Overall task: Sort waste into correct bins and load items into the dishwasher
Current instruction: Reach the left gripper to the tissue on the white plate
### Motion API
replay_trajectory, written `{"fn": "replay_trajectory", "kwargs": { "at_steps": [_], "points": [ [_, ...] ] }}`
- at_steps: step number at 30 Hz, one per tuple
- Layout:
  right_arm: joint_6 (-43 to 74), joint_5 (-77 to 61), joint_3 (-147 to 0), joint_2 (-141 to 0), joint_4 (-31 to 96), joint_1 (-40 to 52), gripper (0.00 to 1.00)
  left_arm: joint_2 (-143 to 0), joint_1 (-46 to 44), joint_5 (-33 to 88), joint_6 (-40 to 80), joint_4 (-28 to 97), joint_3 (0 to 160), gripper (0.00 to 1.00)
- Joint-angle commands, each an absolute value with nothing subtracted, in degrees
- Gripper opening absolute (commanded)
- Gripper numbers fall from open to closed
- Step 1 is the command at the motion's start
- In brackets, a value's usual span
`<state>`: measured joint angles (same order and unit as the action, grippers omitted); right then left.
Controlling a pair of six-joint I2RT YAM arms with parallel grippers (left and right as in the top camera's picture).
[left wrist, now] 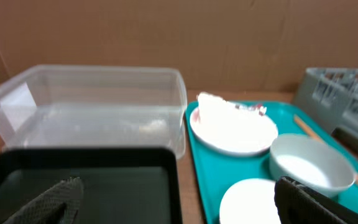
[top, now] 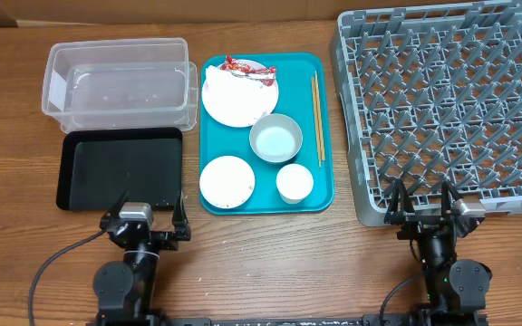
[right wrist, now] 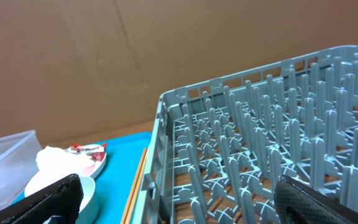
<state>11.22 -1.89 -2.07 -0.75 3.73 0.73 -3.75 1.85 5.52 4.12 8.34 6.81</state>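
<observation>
On the teal tray (top: 324, 136) a round white plate (top: 243, 104) holds a crumpled napkin (top: 217, 83) and a red-and-white wrapper (top: 247, 69). Beside it are a blue-grey bowl (top: 275, 139), a small white plate (top: 227, 181), a white cup (top: 294, 183) and two chopsticks (top: 316, 107). The clear tub (top: 116, 81) and black tray (top: 120, 167) lie left, the grey dish rack (top: 442, 109) right. My left gripper (top: 145, 212) is open and empty at the black tray's near edge (left wrist: 179, 202). My right gripper (top: 421, 201) is open and empty at the rack's near edge (right wrist: 179, 199). I cannot make out rice grains.
A brown cardboard wall stands behind the table. The tub (left wrist: 92, 106) and black tray (left wrist: 86, 180) fill the left wrist view, with the plate (left wrist: 232, 134) to their right. The rack's upright pegs (right wrist: 272, 137) fill the right wrist view.
</observation>
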Motion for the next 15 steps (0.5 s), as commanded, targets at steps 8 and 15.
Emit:
{"fn": "replay_trajectory", "kwargs": {
  "at_steps": [8,15],
  "points": [
    [8.84,-4.86,-17.02,-6.74,4.14,0.36,1.00,-27.57,1.45,7.77,4.27,10.09,32.14,1.00],
    [4.40,-4.84,-32.21,-19.75,15.55,0.36,1.00,-48.36,0.27,12.51,4.27,14.66,52.75,1.00]
  ]
}}
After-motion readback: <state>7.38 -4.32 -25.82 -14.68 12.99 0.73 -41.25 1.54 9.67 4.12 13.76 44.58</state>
